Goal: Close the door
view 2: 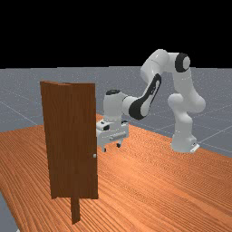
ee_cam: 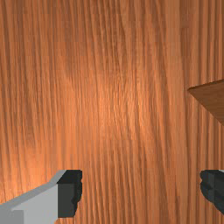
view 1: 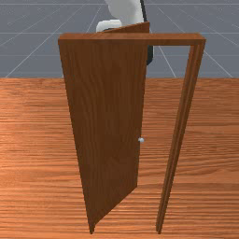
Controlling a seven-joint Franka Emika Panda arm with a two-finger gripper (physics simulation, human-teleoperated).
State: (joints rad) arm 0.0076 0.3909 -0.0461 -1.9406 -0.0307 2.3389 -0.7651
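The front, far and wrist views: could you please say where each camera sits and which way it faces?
Front view: across the table from the arm, facing it and angled down; parts of it show beyond the door and frame.
Far view: farther off, looking across the table; the whole arm and gripper show.
Wrist view: at the gripper, looking down past its open fingers to the table.
Front and far views share the door, its pale knob and the arm.
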